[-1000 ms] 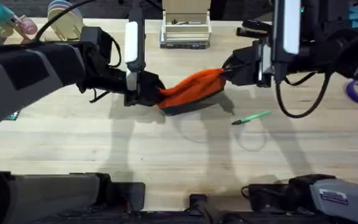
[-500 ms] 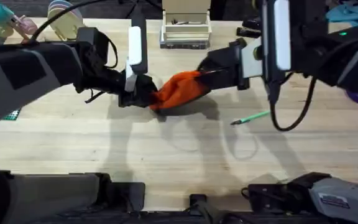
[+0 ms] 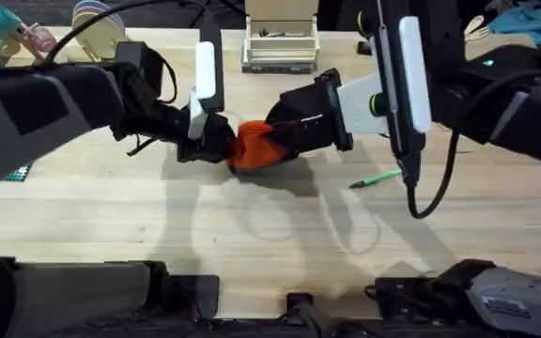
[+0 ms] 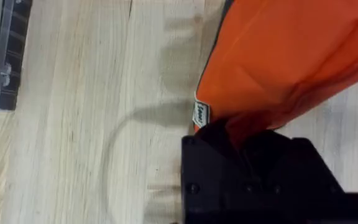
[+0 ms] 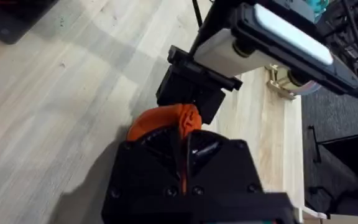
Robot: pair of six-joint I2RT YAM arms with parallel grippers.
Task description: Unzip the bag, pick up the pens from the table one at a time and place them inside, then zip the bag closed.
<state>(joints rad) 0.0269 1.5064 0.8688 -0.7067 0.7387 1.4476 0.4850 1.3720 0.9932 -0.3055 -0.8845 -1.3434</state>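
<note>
The orange bag is held bunched up short above the table, just left of centre. My left gripper is shut on the bag's left end; in the left wrist view the orange fabric runs into the black fingers. My right gripper is shut on the bag's top from the right, close to the left gripper. The right wrist view has a fold of the bag just past the right gripper, with the left gripper behind it. A light green pen lies to the right.
A white organiser stands at the back middle. A teal and pink object and a pale roll sit at the back left, and blue cloth at the back right. The right arm's cable hangs over the pen.
My right gripper has slid left along the bag's top towards the left gripper, and the bag has bunched from long to short. The left gripper and the pen have stayed put.
</note>
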